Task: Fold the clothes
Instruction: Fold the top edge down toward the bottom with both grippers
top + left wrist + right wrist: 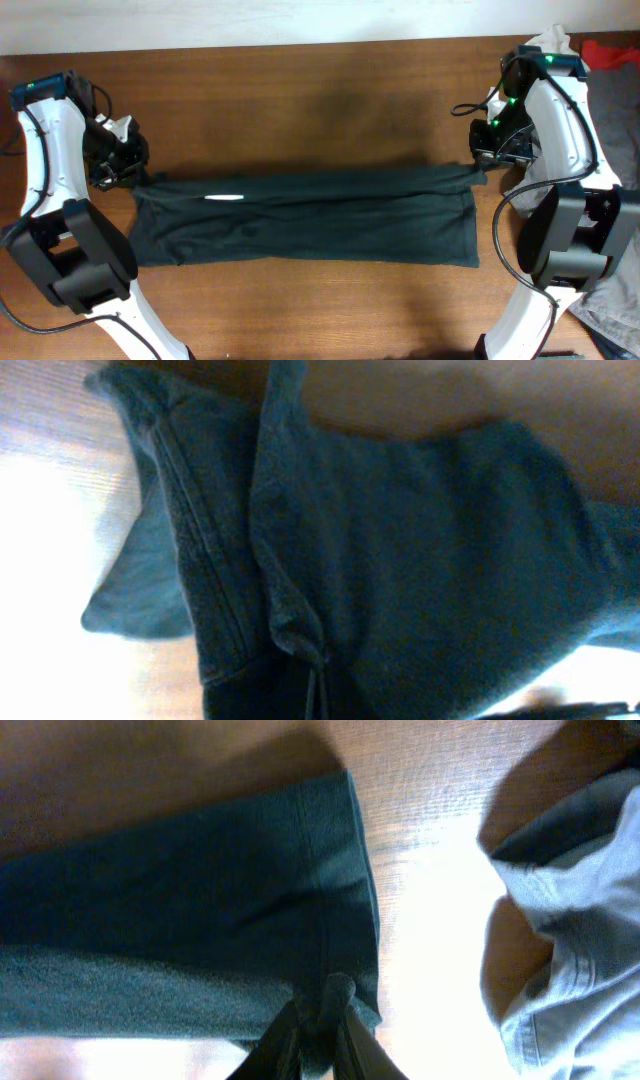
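Wood-grain table (320, 90), brown, lit hard from above.

Nearest the front edge: the dark T-shirt (310, 220) lies as a long flat band across the table, from one arm to the other. Its front hem is straight and the cloth is mostly smooth. One white streak shows near the band's far-left edge; I cannot tell if it is lettering.

Far edge of the band: each arm is at one far corner.
- Left gripper (128, 172): its fingers are not distinct in the wrist view. The cloth is drawn up into a ridge where they meet, so I read it as clamped on the shirt corner.
- Right gripper (320, 1020): fingers slightly apart, with the hemmed corner pinched between them.

Judgement: holding both far corners keeps the edge taut and level, so it can be carried toward the front hem for another lengthwise fold.

Beyond, off to the right: a grey garment (570, 920) lies well apart from the shirt, and something white (553, 40) sits at the far corner. Neither is part of this fold.
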Controlling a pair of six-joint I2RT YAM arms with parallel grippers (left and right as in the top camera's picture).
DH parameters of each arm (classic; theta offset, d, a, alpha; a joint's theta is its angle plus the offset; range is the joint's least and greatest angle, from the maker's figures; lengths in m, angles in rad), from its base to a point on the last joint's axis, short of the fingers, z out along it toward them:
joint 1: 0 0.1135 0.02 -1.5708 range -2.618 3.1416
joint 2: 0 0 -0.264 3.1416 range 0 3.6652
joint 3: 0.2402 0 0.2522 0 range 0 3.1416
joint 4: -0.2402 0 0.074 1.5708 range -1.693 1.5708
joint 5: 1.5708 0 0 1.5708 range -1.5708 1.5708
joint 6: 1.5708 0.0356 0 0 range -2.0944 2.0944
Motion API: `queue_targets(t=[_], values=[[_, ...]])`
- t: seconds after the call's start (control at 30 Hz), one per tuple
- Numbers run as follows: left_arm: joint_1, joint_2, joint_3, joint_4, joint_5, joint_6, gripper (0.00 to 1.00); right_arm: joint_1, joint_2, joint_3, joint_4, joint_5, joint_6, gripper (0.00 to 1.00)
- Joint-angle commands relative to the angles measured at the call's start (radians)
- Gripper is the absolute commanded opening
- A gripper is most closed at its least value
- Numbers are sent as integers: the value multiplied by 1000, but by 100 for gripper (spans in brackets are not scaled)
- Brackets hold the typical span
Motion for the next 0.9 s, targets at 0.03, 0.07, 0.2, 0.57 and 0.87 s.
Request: queue_targets(t=[0.03, 0.07, 0.2, 0.57, 0.87], values=[[8, -29, 17, -31, -44, 15, 1, -2, -30, -6, -36, 20, -1, 15], [8, -29, 17, -46, -43, 15, 1, -2, -30, -6, -45, 20, -3, 15], [2, -29, 14, -106, -40, 12, 1, -2, -29, -6, -74, 20, -4, 15], [2, -28, -116, -75, -74, 7, 1, -2, -26, -28, -117, 19, -22, 16], [1, -28, -249, -34, -119, -16, 1, -3, -26, -146, -66, 24, -41, 16]])
